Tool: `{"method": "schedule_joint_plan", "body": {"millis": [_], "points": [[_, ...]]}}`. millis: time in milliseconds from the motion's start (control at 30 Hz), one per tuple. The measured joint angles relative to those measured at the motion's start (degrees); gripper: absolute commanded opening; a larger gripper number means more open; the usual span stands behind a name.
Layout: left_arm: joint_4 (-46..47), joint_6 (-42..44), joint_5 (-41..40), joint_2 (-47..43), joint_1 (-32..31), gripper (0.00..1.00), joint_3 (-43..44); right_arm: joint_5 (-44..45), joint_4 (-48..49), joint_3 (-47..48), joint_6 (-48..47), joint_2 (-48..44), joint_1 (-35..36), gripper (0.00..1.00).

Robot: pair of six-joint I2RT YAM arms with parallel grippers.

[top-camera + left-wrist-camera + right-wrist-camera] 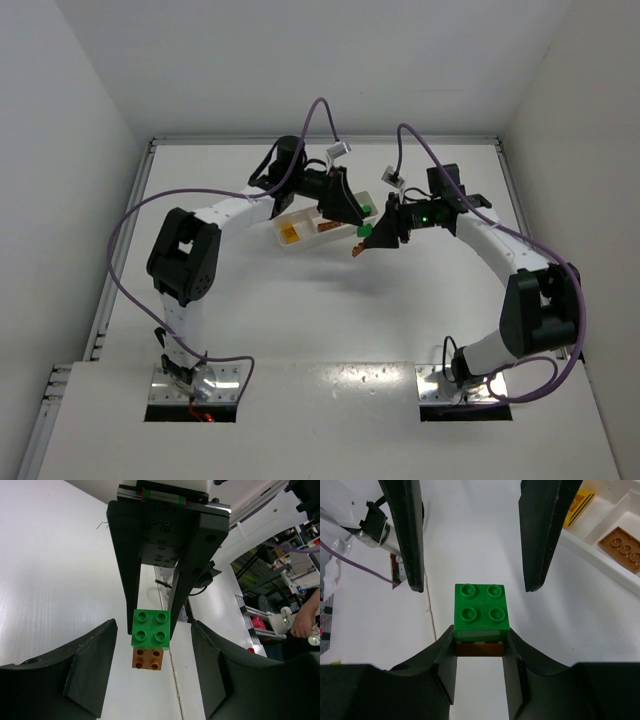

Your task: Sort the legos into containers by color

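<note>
Holds square green plastic brick [481, 611], stuck to reddish-brown plastic brick [479, 649], clamped in right gripper [480, 641], probably for splitting; waits at 12 o'clock, left gripper [350, 210] spread.

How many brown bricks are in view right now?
2. One brown brick lies in the tray's middle compartment. The second brown brick sits under the green brick, clamped by the right gripper. More may be hidden behind the arms.

bright, even light; soft shadows
</note>
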Motion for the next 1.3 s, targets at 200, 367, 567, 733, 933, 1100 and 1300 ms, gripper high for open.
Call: {"method": "schedule_joint_plan", "body": {"millis": [200,367,567,733,933,1100,1300], "points": [[0.9,-0.9,1.0,0.1,-0.6,0.74,0.2,-0.2,0.1,0.7,0.1,0.0,0.0,0.0],[1.1,-1.2,1.3,0.2,-0.9,0.75,0.2,-0.2,0.3,1.5,0.4,0.1,0.0,0.0],[1.2,-1.6,1.3,0.4,-1.1,0.51,0.2,-0.3,0.4,1.7,0.5,0.1,0.0,0.0],[1.3,-1.7,1.2,0.8,-1.1,0.33,0.2,-0.8,0.4,1.8,1.3,0.1,0.0,0.0],[1.5,-1.9,1.2,0.8,-1.1,0.12,0.2,-1.0,0.7,1.8,2.1,0.1,0.0,0.0],[4.3,-4.1,1.4,1.2,-0.7,0.05,0.3,-1.3,1.4,1.8,2.3,0.1,-0.1,0.0],[11.5,-12.3,4.2,6.6,0.2,0.05,6.7,0.2,4.0,1.4,1.8,-0.6,-0.8,0.0]]}}
